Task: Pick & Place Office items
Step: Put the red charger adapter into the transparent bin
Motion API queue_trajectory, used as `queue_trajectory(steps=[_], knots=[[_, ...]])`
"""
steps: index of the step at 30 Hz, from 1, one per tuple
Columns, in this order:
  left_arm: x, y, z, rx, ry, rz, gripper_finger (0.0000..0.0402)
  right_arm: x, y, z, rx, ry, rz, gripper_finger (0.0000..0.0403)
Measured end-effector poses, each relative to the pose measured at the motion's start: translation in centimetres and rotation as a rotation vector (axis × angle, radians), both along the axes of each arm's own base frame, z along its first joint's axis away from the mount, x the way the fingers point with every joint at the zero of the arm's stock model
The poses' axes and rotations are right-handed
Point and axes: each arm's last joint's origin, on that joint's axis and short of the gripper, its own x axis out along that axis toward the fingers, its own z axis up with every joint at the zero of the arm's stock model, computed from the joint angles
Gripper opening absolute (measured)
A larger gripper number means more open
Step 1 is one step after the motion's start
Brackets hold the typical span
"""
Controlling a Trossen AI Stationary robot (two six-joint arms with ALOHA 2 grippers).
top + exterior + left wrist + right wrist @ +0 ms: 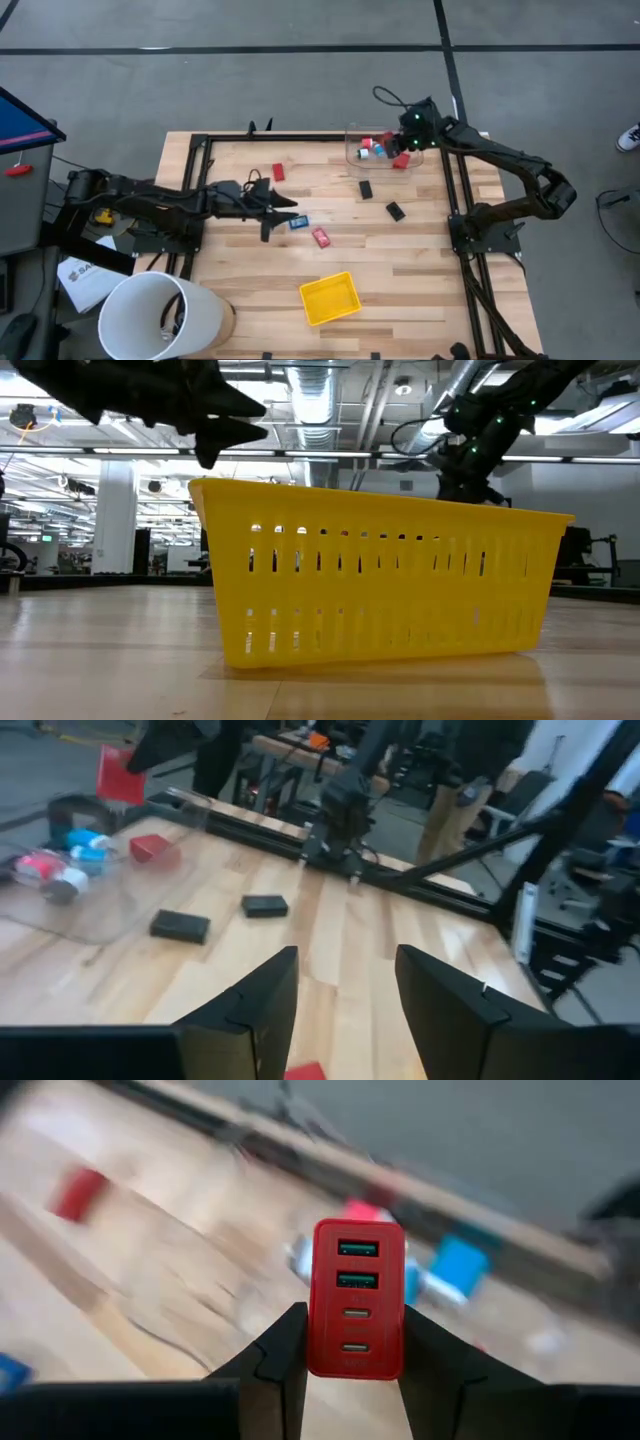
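Observation:
My right gripper (355, 1342) is shut on a red charger block (358, 1295) with a row of ports on its face. It hangs over the clear plastic box (378, 148), which holds several red, blue and white office items. My left gripper (345, 990) stands open over the table's middle left with nothing between its fingers. A blue piece (298, 222) and a red piece (321, 237) lie just beyond it. Two black pieces (366, 188) (396, 210) and another red piece (279, 172) lie flat on the wood. My right gripper pinches the red charger block by its two long sides (322, 1350), one finger on each, at the end away from the upper ports. The fingers slant down. The block sticks out beyond the fingertips, lifted clear above the clear box.
The yellow tray (330, 298) sits near the table's front edge and fills the low view (380, 585). A white bucket (160, 315) stands at the near left corner. Black frame rails (455, 190) run along the table's left, far and right sides.

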Motion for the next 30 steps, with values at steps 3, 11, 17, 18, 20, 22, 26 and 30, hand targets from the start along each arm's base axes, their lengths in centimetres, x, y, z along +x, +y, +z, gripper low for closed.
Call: queue_trajectory(steps=[3,11,17,18,20,22,26,30], knots=[[-0.5,-0.3,-0.6,-0.009,0.002,-0.014,0.0164,-0.1,0.8,-0.5,0.032,0.087,-0.013,0.0110],[-0.9,-0.7,-1.1,0.032,-0.043,-0.049,0.0163,1.1,2.7,-0.9,0.039,0.156,-0.057,0.0110],[-0.9,-0.6,-0.7,0.063,-0.076,-0.050,0.0163,1.2,3.5,-1.1,0.039,0.215,-0.123,0.0110],[-0.9,-0.5,-0.6,0.066,-0.083,-0.046,0.0163,1.2,3.4,-1.1,0.042,0.209,-0.132,0.0110],[-0.8,-0.5,-0.5,0.078,-0.101,-0.044,0.0163,1.2,3.4,-1.1,0.037,0.201,-0.153,0.0110],[-0.8,-0.4,-0.3,0.089,-0.119,-0.043,0.0163,1.3,3.1,-1.4,0.022,0.225,-0.194,0.0110],[-0.8,-0.5,-0.1,0.109,-0.142,-0.044,0.0163,1.7,1.8,-3.5,0.054,0.309,-0.239,0.0110],[-0.8,-0.5,0.1,0.115,-0.154,-0.051,0.0163,2.7,-0.2,-5.6,0.020,0.337,-0.265,0.0110]])
